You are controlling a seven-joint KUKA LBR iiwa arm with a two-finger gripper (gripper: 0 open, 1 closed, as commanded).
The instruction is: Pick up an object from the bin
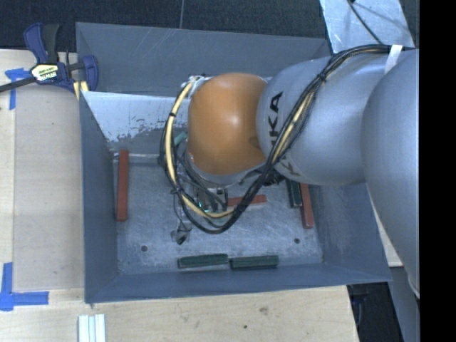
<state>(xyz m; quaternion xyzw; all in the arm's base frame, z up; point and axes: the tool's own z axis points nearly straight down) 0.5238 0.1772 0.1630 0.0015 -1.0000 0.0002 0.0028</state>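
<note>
Hovering over bin (214,48) centre, hand (205,204) masked by orange cover (224,123) and cables (169,137); grip state cannot tell. Nearest thing: red stick (258,199) just view-right of hand, long axis left-right.

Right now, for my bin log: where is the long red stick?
Camera view: the red stick lies along the bin's left wall, left of the orange cover and up-left of two green bars.

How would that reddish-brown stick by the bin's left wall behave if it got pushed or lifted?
The reddish-brown stick looks straight and flat-sided, so it is probably stiff and would slide, not roll. Thin, so likely light. Lying close to the bin's left wall, it may be awkward to grip.
</note>
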